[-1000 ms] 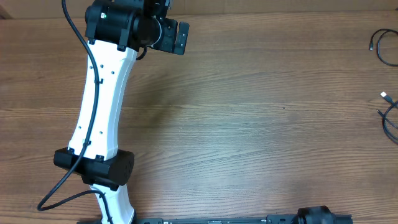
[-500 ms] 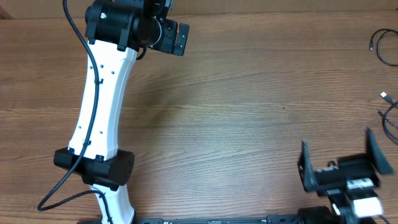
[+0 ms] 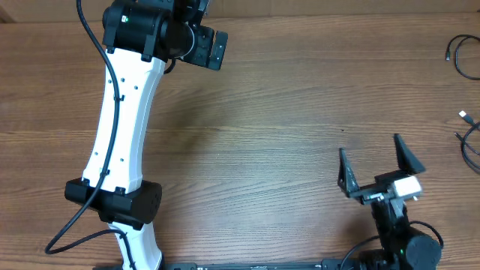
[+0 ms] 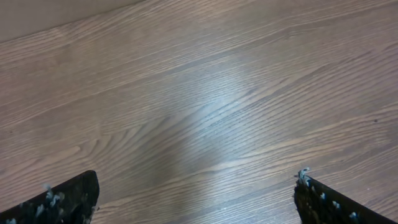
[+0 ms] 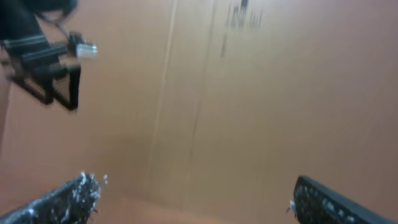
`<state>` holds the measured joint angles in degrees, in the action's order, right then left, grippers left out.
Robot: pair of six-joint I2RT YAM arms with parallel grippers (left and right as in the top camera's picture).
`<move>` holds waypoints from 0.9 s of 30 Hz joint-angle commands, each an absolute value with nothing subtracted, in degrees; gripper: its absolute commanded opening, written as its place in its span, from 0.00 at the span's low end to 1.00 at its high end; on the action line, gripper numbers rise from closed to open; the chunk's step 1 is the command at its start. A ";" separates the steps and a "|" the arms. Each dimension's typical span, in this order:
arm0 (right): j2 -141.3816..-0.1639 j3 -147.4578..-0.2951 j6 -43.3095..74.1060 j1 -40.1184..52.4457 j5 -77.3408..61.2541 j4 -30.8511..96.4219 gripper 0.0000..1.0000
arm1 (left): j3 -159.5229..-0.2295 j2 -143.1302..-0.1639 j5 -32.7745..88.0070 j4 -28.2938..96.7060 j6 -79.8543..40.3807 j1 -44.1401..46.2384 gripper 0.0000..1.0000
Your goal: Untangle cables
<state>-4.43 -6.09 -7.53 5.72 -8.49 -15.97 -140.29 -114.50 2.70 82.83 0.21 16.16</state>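
Note:
Black cables lie at the table's right edge in the overhead view: a loop (image 3: 463, 57) at the top right, and a cable (image 3: 471, 144) with a white plug (image 3: 464, 115) below it. My right gripper (image 3: 374, 165) is open and empty, raised over the near right of the table, left of the cables and apart from them. In the right wrist view its fingers (image 5: 193, 199) frame a blurred brown wall. My left gripper (image 3: 215, 46) is at the far left-centre, open and empty; its wrist view (image 4: 196, 199) shows bare wood. No cable shows in either wrist view.
The wooden table (image 3: 285, 127) fills the overhead view. My left arm's white link (image 3: 124, 120) runs from the near left edge to the far edge. A brown cardboard wall (image 5: 261, 93) stands behind the table, and a black arm part (image 5: 46, 68) shows before it.
My right gripper has come into view from the near edge and moved up and to the left, turning slightly. The left arm has barely moved. The cables have not moved.

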 commanded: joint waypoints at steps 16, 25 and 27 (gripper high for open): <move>-4.25 -0.47 -2.57 6.04 1.37 -2.09 1.00 | -140.73 -114.65 2.15 83.94 1.28 16.53 1.00; -5.17 -0.47 -2.59 6.04 1.28 4.78 1.00 | -140.73 -114.65 2.57 83.99 1.28 16.53 1.00; -5.21 -0.47 -2.59 6.04 1.26 4.78 1.00 | -140.73 -114.65 2.55 83.96 1.28 16.53 1.00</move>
